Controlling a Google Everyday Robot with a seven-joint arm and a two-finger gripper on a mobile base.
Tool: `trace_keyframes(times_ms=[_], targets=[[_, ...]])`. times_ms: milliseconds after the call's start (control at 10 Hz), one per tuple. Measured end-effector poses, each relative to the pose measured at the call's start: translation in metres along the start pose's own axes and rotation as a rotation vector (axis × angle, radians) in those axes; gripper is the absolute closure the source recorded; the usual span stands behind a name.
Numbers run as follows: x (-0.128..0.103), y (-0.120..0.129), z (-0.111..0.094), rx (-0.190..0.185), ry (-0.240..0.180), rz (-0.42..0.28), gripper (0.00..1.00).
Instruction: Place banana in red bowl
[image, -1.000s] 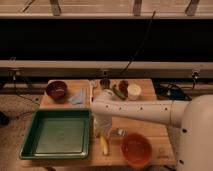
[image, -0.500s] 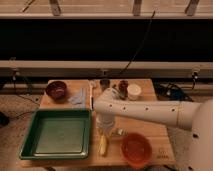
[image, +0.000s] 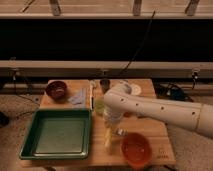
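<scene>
1. On the wooden bench (image: 160, 131), a green tray (image: 57, 134) is seen at the left, with a dark maroon bowl (image: 56, 90) behind it.
2. Near the middle, the hand (image: 111, 131) is lowered from the white arm (image: 155, 111) directly over the banana (image: 108, 142), its fingers drawn shut about the fruit's upper end.
3. The banana is held lengthwise above the bench, just left of the red bowl (image: 135, 149).
4. A white cup (image: 133, 89) is placed at the rear right; a dark wall lies beyond.
</scene>
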Motion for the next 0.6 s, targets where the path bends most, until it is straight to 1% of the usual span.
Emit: trace_keyframes(times_ms=[200,300,400,500,600], targets=[[0.009,0.023,-0.012,0.01,0.006,0.039,1.0],[0.014,0.04,-0.019,0.013,0.01,0.063,1.0],[0.015,0.056,-0.025,0.005,0.01,0.083,1.0],[0.013,0.067,-0.029,0.0,0.01,0.096,1.0],[0.005,0.081,-0.033,-0.002,0.01,0.111,1.0]])
